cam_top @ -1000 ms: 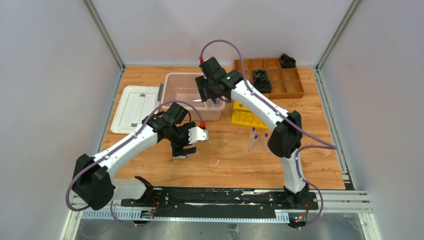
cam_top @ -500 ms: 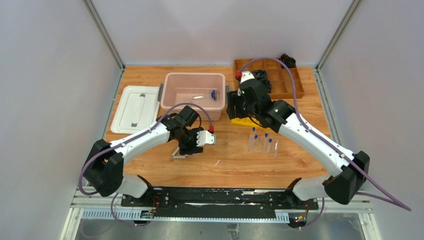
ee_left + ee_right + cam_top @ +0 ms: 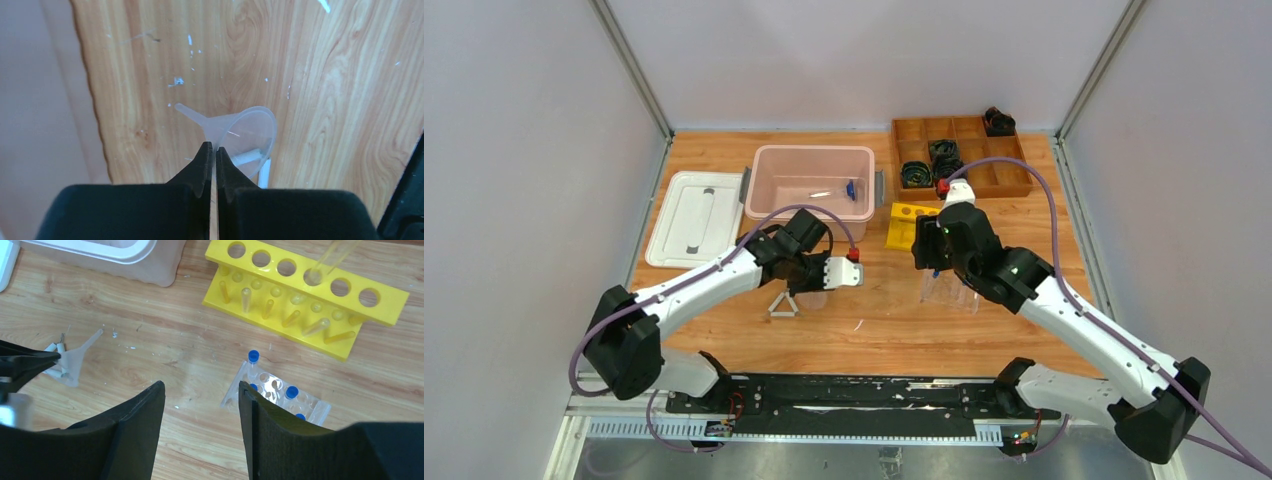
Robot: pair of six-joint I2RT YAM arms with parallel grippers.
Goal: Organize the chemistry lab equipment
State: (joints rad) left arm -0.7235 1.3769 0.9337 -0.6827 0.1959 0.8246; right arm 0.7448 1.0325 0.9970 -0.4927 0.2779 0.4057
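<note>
Left hand (image 3: 213,149): all but shut, pinching thin wall of clear funnel (image 3: 246,131) at very tips, spout pointing away over tabletop (image 3: 320,75). Cannot tell if funnel is lifted or resting on wood. White triangle (image 3: 782,306) right by it, partly visible thru the cone.

Behind, far left: white lid (image 3: 692,215), then pink bin (image 3: 810,150) w/ one blue-capped tube (image 3: 849,189) lying inside.

Risks this side:
- Slick, bendy plastic held by tip only, so could twist or squirt out on a fast swing.
- Could snag triangle and drag it along if moved low.
- Could clip bin rim w/ the spout if brought in too low.

Centre: yellow rack (image 3: 299,273), one clear tube (image 3: 332,257) leaning in a hole.

Right hand (image 3: 200,387): wide open, empty, hovering above clear tube rack (image 3: 265,385) w/ blue-capped tubes (image 3: 254,355) standing in it.

Risks here:
- See-thru rack, edges hard to judge; an off-centre descent could shove it or topple tubes.
- Closing on a cap alone could pull that tube askew.
- Arms close together mid-table, so prob. a clash if both cross at once.

Back right: wooden tray (image 3: 1012,172) w/ black coiled bundles (image 3: 916,174), not part of job.
</note>
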